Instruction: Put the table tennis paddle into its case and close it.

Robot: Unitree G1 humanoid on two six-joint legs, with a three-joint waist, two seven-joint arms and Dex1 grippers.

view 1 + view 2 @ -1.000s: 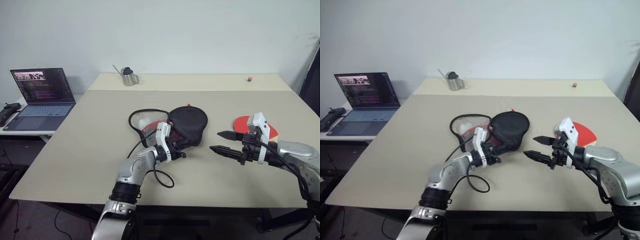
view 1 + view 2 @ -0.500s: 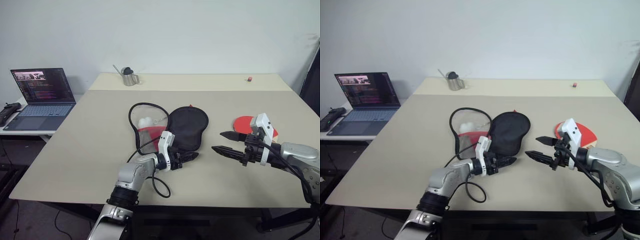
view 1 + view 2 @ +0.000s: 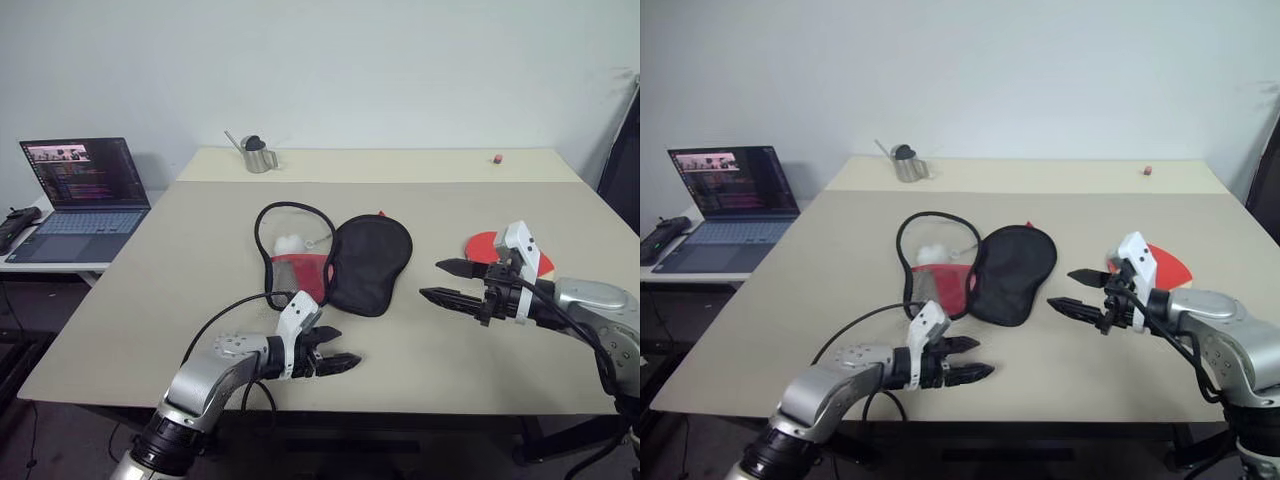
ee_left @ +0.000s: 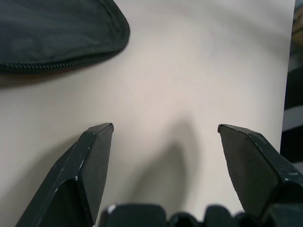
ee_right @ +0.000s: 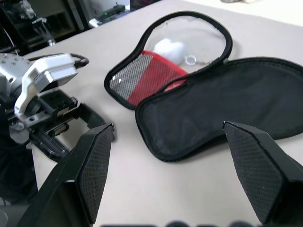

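Hovering low over the near edge of the tabletop, the left gripper has its two black fingers spread apart with nothing between them, and bare tabletop shows in the gap in the left wrist view. Its tips point toward the right side of the tabletop, and it sits near the case but apart from it.

Over on the right side and a little farther in, the right gripper is held above the tabletop, its fingers also parted wide and empty, pointing toward the middle where the case lies.

The case lies unzipped and spread open near the centre of the tabletop. Its black fabric half rests on the right; the other half, to the left of it, lies with its inside facing up, showing a red and mesh panel, a white patch and a black zipper rim looping around it. The two halves touch along their shared edge.

The table tennis paddle lies flat on the right part of the tabletop, just behind the right gripper, which hides part of its red face. It is well apart from the case.

At the far edge stand a small metal pitcher on the left and a tiny red object on the right. A laptop sits open on a side desk beyond the left edge.
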